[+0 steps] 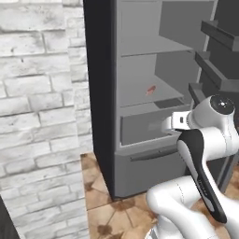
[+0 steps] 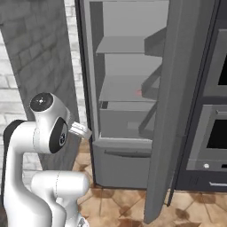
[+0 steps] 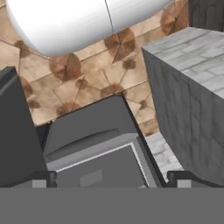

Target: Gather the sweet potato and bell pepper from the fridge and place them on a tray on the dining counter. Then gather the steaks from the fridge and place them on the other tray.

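White arm (image 1: 205,154) folded up nearest, in front of fridge (image 1: 140,93). Pincer (image 3: 112,178) wide open, holding nothing, fingertips (image 3: 43,177) apart over grey lower drawer (image 3: 96,144) and tiled floor (image 3: 87,65). Brick wall (image 1: 37,93) just beside fridge. Door (image 2: 170,111) swung open. Farther in, small red pepper (image 1: 151,90) lying on middle shelf (image 1: 149,95), alone.

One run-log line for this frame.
fridge: door open | bell pepper: on shelf, untouched | claw: open, empty, facing down over the fridge's lower front
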